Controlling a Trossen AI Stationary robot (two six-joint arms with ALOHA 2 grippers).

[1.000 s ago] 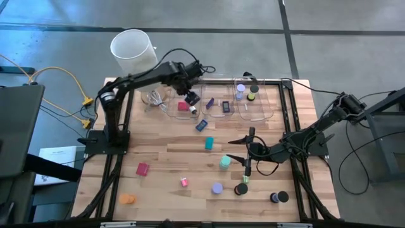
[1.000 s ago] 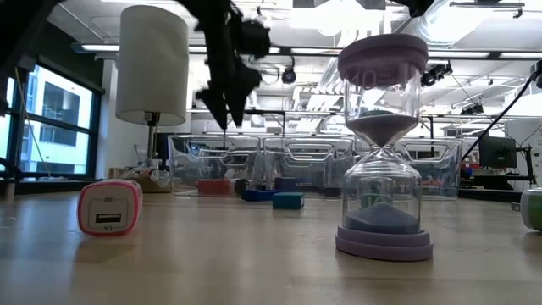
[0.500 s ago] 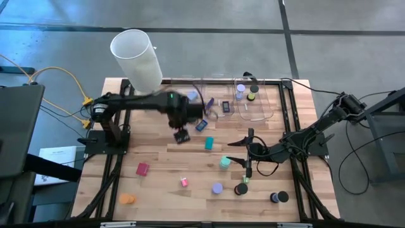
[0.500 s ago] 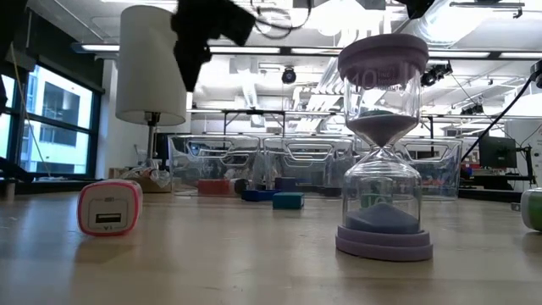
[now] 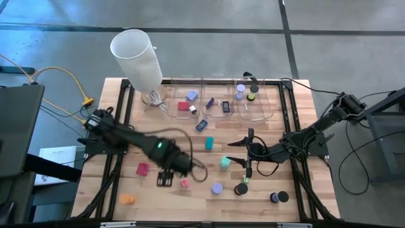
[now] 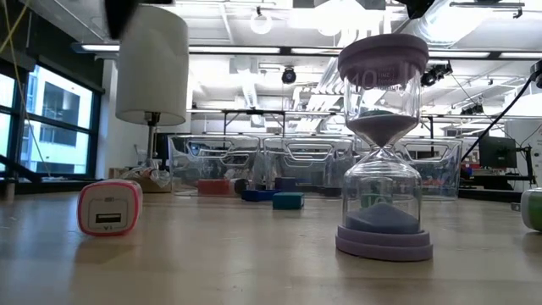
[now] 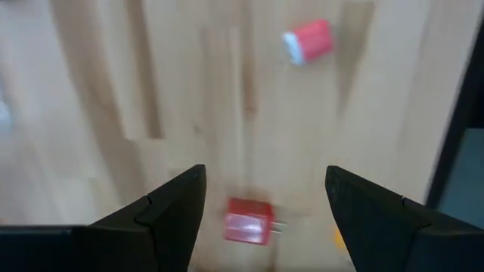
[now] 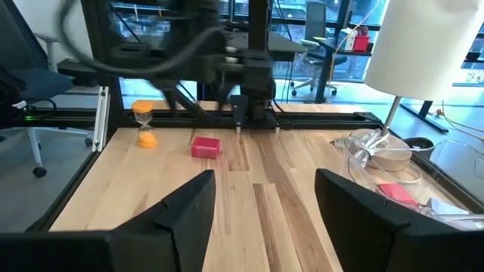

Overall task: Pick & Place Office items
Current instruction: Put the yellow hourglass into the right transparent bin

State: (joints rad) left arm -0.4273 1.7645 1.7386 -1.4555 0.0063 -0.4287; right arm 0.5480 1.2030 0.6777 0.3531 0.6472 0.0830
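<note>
My left gripper [image 5: 166, 179] hangs open, pointing down, above the near-left table; it also shows in the right wrist view [image 8: 239, 121]. A red block [image 5: 142, 169] lies flat on the wood just to its left, below the gap of the fingers in the left wrist view [image 7: 249, 221]. A pink block [image 5: 184, 182] lies just to its right. My right gripper [image 5: 247, 152] waits open and level at mid-right, beside a teal piece [image 5: 224, 163]. More office items lie scattered on the wood, and some sit inside the clear bins [image 5: 218, 113].
A tall white cylinder [image 5: 136, 54] stands at the far left. Three clear bins line the far edge. A lavender hourglass [image 6: 385, 152] stands near the front, an orange one [image 5: 128, 198] at the near left. Black frame rails [image 5: 297, 158] border the table's sides.
My left gripper has swept from over the left bin at the far edge toward the near edge and a little left, rolling as it went. Its fingers stay open. It now hangs between the red and pink blocks.
</note>
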